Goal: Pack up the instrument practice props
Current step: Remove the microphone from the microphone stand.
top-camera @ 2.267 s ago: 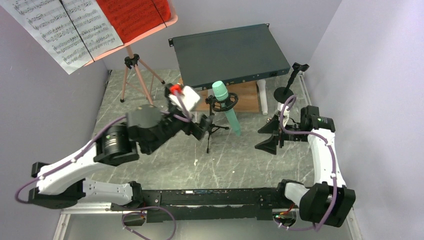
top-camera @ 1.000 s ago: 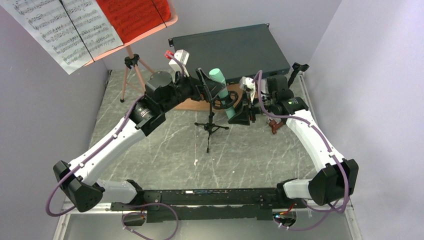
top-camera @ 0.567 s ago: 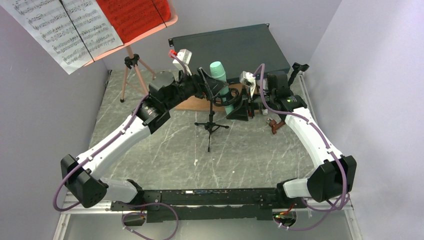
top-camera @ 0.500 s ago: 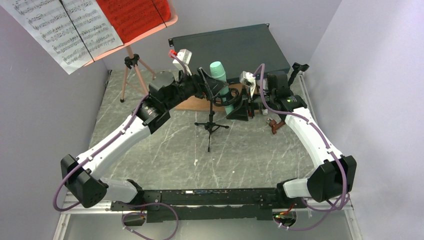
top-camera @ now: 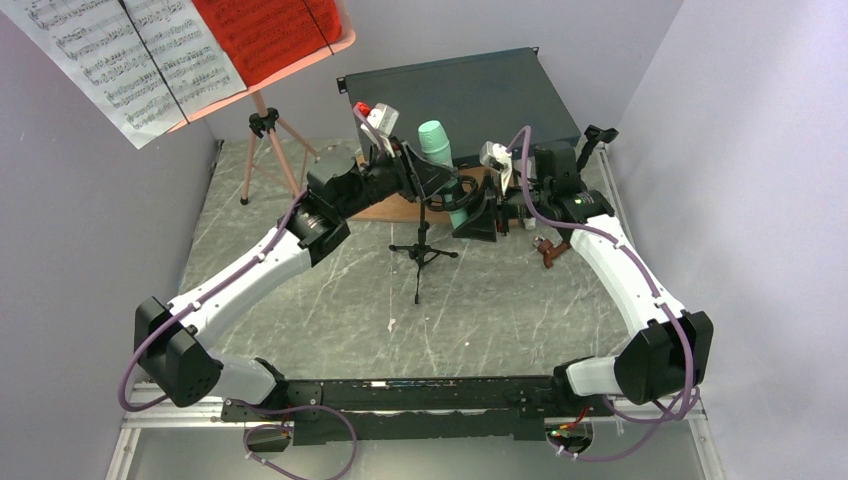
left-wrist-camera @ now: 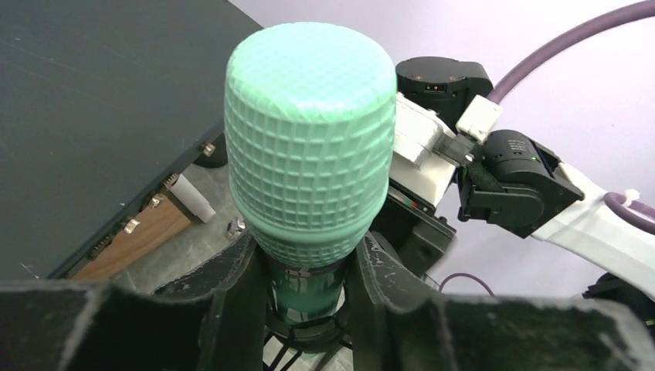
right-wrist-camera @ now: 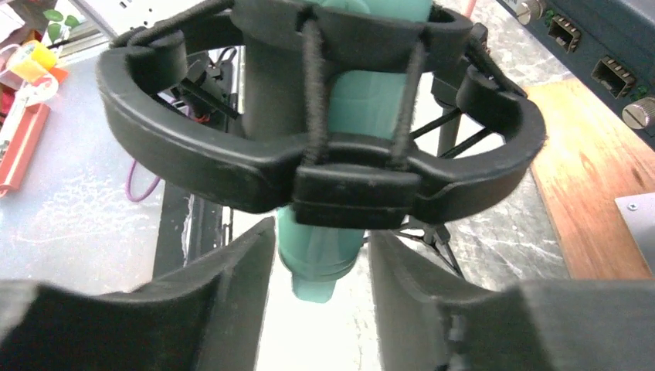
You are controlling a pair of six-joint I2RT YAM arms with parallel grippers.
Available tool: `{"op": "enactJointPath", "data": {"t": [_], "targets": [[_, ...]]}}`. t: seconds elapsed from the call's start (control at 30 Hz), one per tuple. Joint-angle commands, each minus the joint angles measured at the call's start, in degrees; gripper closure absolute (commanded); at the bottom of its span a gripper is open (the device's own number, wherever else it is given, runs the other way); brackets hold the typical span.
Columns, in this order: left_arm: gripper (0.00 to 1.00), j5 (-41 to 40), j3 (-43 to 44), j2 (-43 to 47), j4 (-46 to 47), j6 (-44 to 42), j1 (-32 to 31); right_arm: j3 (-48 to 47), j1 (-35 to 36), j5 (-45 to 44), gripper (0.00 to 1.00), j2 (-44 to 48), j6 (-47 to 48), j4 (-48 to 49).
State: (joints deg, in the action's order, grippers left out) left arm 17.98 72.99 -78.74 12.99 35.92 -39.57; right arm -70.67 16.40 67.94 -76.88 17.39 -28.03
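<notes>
Nearest to my bases the grey marbled bench (top-camera: 480, 310) is bare stone. Past that stands a small black tripod stand (top-camera: 422, 252), carrying a round black shock mount (top-camera: 452, 195). The mint microphone (top-camera: 435, 135) sits in that mount, head up and leaning a little to the left.

My right end effector (right-wrist-camera: 320, 232) reaches in from the right, below the mount's ring. Its fingers are partly open and lie on both sides of the microphone's lower body without gripping it. The tip of that body hangs free between them.

My left end effector (left-wrist-camera: 305, 255) comes from the left and higher. Its fingers are drawn in on the narrow dark-green neck just under the ribbed head, one against each side. So I hold the microphone with my left arm only, above the mount.

Behind it a wooden board (top-camera: 385, 210) lies on the bench. The dark rack box (top-camera: 470, 90) stands raised beyond that. At the far right corner the top of a small black mic stand (top-camera: 595, 135) shows behind my right arm. At the far left stands the salmon-pink music stand (top-camera: 268, 140), with white pages (top-camera: 120, 60) and a red page (top-camera: 265, 35) on its desk.
</notes>
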Motion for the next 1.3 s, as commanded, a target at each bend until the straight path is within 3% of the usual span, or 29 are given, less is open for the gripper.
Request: {"op": "enactJointPath", "data": {"t": [0.0,0.07,0.17,0.37,0.63,0.73,0.97,1.27], "targets": [[1.00,-1.1,3.9,1.0,1.7,-6.6,0.3,-2.4,0.2,-0.6,0.41,1.8,9.4,-7.5],[1.00,-2.7,5.8,1.8,0.2,-10.6,0.4,-2.5,0.1,-2.3,0.29,3.2,14.4,-12.1],[1.00,-3.9,8.4,2.4,-0.2,-15.4,0.3,-2.3,-0.3,-4.9,0.22,5.4,21.3,-18.4],[1.00,-8.8,14.7,1.6,-1.4,-18.6,0.6,-4.5,-5.1,-5.5,0.19,7.3,29.4,-27.0],[1.00,-13.5,20.1,1.1,-1.2,-15.6,1.5,-18.8,-7.5,-5.8,0.19,3.8,34.0,-40.0],[1.00,-11.8,21.1,2.1,-0.7,-16.1,1.5,-28.2,-7.5,-5.2,0.18,1.5,31.6,-42.9],[1.00,3.2,23.8,2.5,-0.8,-11.1,1.5,-47.3,-7.4,-0.7,0.06,-3.5,18.4,-40.4],[1.00,12.5,20.7,-1.4,9.4,0.1,0.9,-43.0,-7.5,3.5,0.04,-1.2,3.2,-26.7]]}}
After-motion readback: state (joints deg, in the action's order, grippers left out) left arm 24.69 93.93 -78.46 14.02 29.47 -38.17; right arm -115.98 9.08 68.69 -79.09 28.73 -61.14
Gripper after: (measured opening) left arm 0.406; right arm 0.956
